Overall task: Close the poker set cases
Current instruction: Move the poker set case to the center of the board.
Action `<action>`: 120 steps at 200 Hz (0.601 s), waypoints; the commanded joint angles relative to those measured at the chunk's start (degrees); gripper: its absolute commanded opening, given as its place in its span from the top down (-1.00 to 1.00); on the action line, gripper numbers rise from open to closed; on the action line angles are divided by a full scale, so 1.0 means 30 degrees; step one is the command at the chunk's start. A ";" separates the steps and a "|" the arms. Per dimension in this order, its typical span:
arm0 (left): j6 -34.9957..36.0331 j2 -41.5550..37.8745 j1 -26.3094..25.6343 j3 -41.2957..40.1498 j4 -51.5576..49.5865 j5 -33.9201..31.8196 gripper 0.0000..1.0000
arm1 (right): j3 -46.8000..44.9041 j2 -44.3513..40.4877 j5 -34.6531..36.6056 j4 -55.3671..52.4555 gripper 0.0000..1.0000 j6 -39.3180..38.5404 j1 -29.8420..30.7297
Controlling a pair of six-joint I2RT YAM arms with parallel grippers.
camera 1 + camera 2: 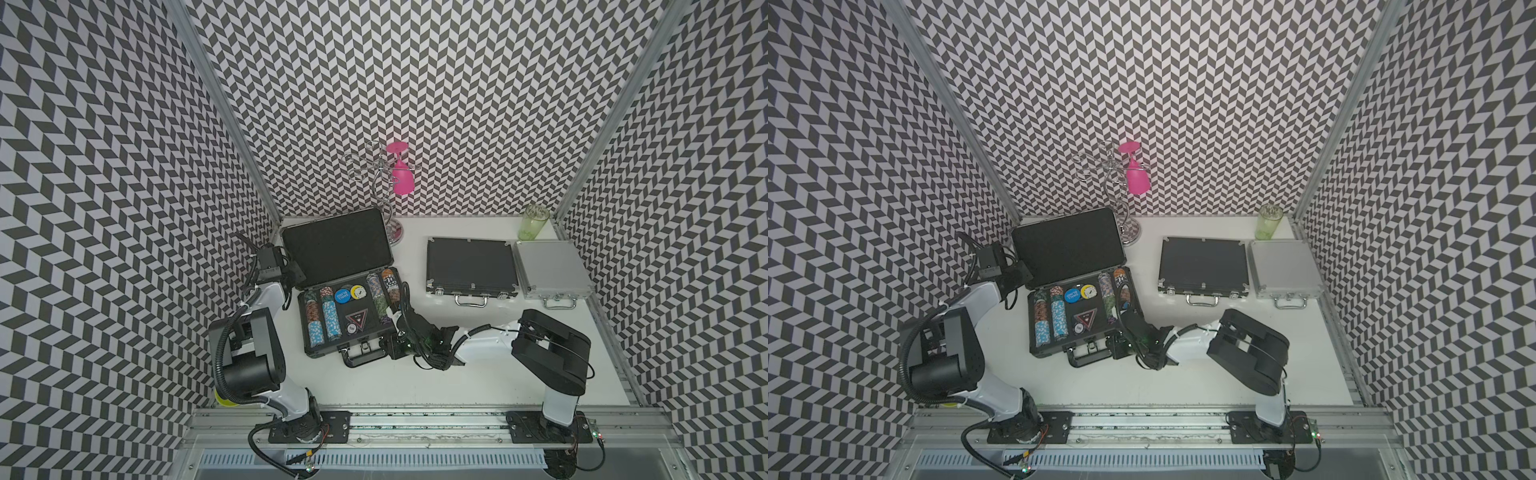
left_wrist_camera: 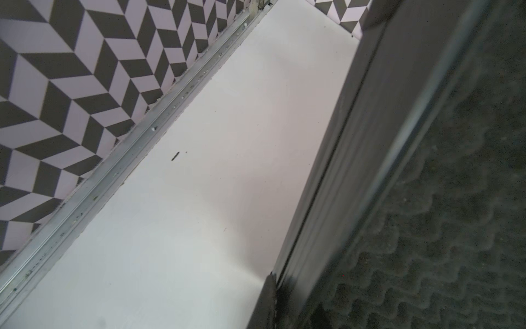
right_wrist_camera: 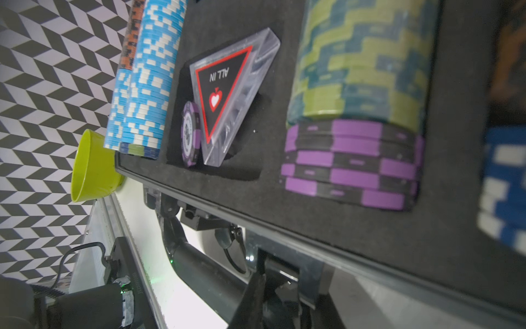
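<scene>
The large dark-grey poker set case (image 1: pixel 328 351) lies open at the left-middle of the table, its foam-lined lid (image 1: pixel 336 245) raised and rows of colourful chips (image 1: pixel 330 318) showing. My left gripper (image 1: pixel 296 274) sits at the lid's left edge near the hinge, slightly open at the lid's rim (image 2: pixel 370 142). One fingertip (image 2: pixel 270 287) presses the rim's outer side. My right gripper (image 1: pixel 395 347) is low at the case's front right corner, shut on the right end of the black handle (image 1: pixel 365 357). The flat black case (image 1: pixel 469 266) and the small silver case (image 1: pixel 552 270) lie closed at the right.
A wire glass rack (image 1: pixel 376 183) with a pink glass (image 1: pixel 402 176) hanging on it stands behind the open lid. A green tumbler (image 1: pixel 536 222) stands at the back right corner. A yellow-green cup (image 3: pixel 91 165) lies by the left arm's base. Patterned walls and metal rails (image 2: pixel 113 165) enclose the table.
</scene>
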 commanded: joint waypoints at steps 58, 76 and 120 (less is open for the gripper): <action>-0.3068 0.0273 -0.2835 0.1781 0.1429 0.3620 0.69 | -0.0877 0.0279 0.0035 0.0285 0.87 0.0070 -0.0889; -0.3106 0.0159 -0.2841 0.1755 0.1387 0.3460 0.69 | -0.0877 0.0475 0.0002 0.0449 0.87 0.0052 -0.1295; -0.2828 0.0157 -0.2856 0.1732 0.1268 0.3561 0.67 | -0.0685 0.0587 -0.0673 0.0698 0.66 -0.0728 -0.1660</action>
